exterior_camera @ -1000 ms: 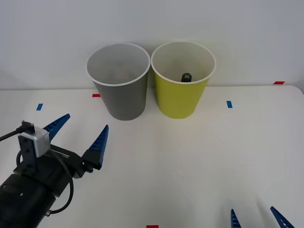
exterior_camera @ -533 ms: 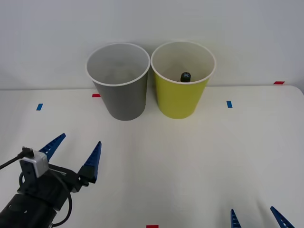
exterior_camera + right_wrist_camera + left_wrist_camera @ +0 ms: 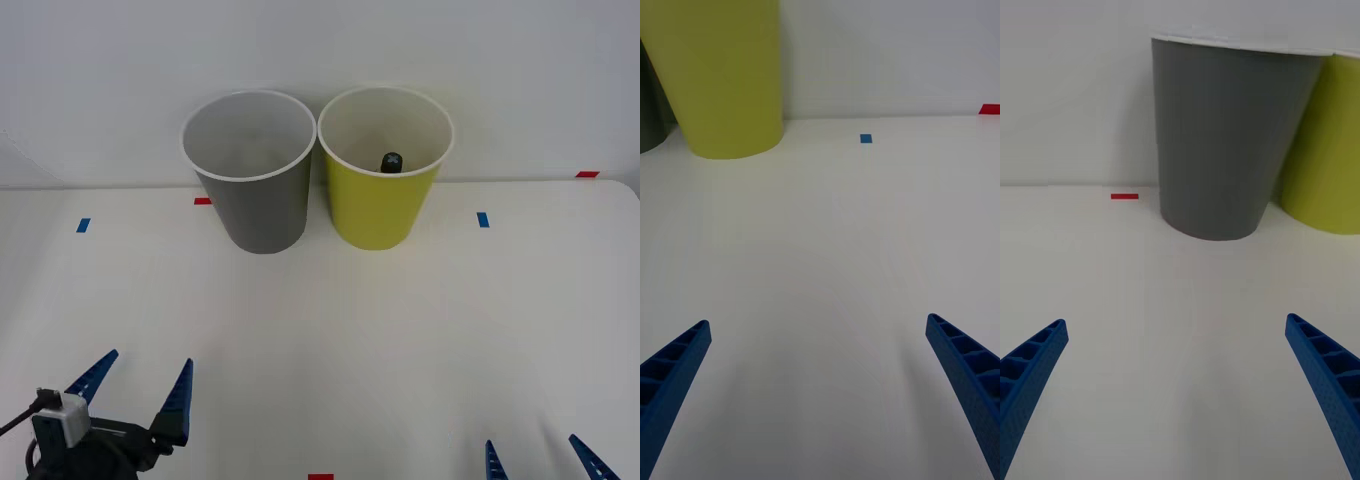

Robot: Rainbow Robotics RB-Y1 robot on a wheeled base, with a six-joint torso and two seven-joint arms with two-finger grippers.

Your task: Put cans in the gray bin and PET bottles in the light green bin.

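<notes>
While the two bins stand side by side at the far edge of the white table [image 3: 400, 340], toward twelve o'clock in the front view, both arms sit low at the near edge. The gray bin [image 3: 252, 190] stands upright on the left, its rim nearly touching that of the light green bin [image 3: 382, 205] at its three o'clock. Inside the light green bin, the black cap of the PET bottle [image 3: 392, 161] shows against the pale inner wall, leaning toward the near side of the bin; the rest of the bottle is hidden by the wall. What lies inside the gray bin cannot be told beyond its pale interior. The left gripper [image 3: 138, 382] sits at about seven o'clock in the front view, its blue ribbed fingers spread wide apart and holding nothing, pointed toward the bins. From the left wrist camera the gray bin stands straight ahead of that gripper, well apart from it, with a red tape mark [image 3: 1124, 196] on the table beside its base. The right gripper [image 3: 540, 455] rests at about five o'clock, released as well, fingers splayed with bare table between them. A blue tape mark [image 3: 483, 219] lies on the table at the light green bin's four o'clock.
</notes>
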